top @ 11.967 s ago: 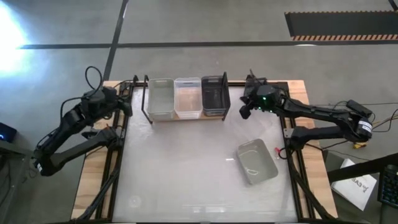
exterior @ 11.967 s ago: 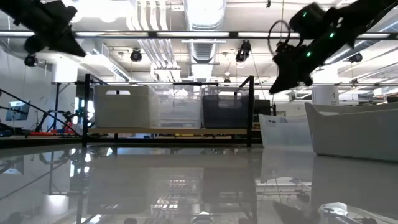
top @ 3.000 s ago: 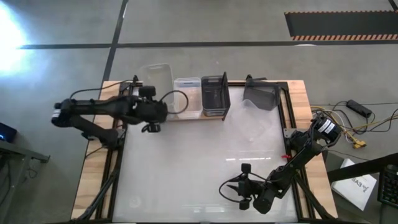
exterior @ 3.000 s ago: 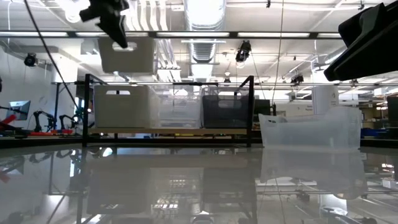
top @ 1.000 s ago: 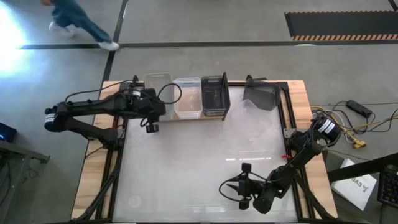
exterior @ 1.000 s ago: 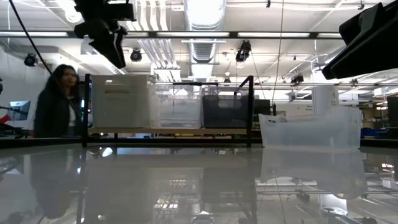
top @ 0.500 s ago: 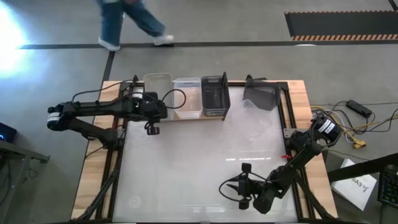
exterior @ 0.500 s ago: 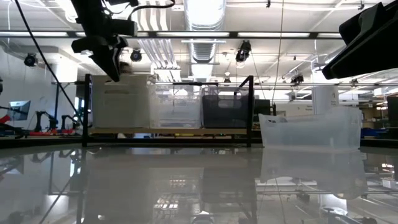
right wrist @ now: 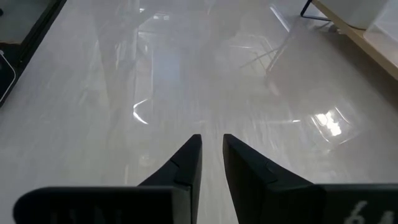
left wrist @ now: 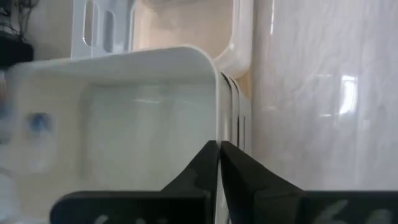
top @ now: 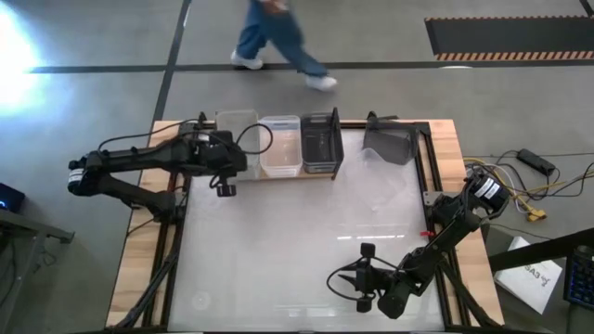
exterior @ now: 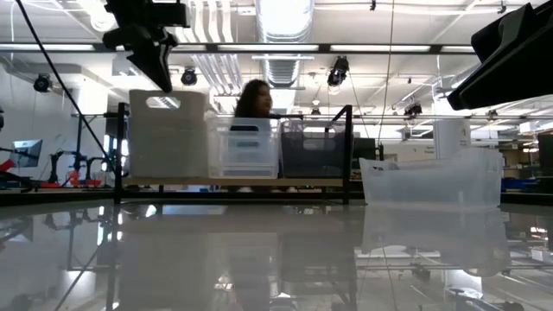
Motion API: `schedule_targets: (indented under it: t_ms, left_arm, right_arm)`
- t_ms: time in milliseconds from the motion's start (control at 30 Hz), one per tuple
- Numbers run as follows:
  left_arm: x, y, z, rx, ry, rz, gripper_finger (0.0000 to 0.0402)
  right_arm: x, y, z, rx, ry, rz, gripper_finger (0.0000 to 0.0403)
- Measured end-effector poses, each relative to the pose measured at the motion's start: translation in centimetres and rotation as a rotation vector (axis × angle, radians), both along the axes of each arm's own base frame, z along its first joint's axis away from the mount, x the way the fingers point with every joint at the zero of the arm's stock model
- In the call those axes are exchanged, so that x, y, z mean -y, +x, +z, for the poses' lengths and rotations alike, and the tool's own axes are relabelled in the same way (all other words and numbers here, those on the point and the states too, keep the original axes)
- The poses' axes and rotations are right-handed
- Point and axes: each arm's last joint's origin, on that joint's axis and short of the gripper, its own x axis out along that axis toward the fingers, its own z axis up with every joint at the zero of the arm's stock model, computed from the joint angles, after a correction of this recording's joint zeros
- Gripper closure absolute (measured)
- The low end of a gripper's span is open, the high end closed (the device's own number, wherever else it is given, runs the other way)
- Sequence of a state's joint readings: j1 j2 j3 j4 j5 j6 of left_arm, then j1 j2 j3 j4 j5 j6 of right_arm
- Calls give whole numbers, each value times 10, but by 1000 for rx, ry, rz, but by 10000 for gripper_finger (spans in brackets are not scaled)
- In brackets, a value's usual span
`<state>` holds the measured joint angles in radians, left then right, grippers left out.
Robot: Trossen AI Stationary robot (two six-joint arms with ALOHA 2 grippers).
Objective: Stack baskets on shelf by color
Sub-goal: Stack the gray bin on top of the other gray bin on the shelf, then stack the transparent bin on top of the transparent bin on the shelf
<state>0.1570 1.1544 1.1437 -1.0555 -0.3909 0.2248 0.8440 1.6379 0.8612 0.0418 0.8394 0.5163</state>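
The left hand (top: 225, 165) sits at about 10 o'clock on the desk (top: 297, 250), over the near rim of the light grey basket (top: 236, 130) at the left end of the shelf (exterior: 233, 182). In the left wrist view its fingers (left wrist: 208, 168) are pressed together on the thin wall of that basket (left wrist: 149, 106), which nests in another of the same colour beneath it — the doubled rims show just beside the fingertips. In the low view this basket (exterior: 167, 130) stands taller than its neighbours, its handle slot near the top, with the left hand (exterior: 155, 60) above it.

Next along the shelf come the clear basket (top: 280, 144) in the middle and the dark grey basket (top: 321, 141) at the right end, each just beside the next. Another clear basket (top: 388, 147) rests off the shelf at about 1 o'clock on the desk, tilted.

The right hand (top: 355, 278) waits at about 5 o'clock, low over the bare desk; its fingers (right wrist: 186, 165) stand slightly apart — nothing between them.

A person (top: 278, 37) walks across the floor beyond the desk's far edge.
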Motion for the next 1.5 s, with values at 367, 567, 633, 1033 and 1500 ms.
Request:
schedule_targets:
  t_ms: [367,567,633,1033,1500]
  left_arm:
    - [2,2,-1,-8,-64,-24,401]
    - [0,11,-9,-50,-67,-20,396]
    - [-1,13,-11,-62,-69,-19,380]
    - [-4,1,6,22,-69,27,256]
    - [12,5,-1,348,-222,87,311]
  right_arm:
    - [0,0,0,0,0,0,346]
    - [0,0,0,0,0,0,346]
    - [0,0,0,0,0,0,346]
    - [0,0,0,0,1,0,346]
    - [5,-11,17,-16,25,-23,346]
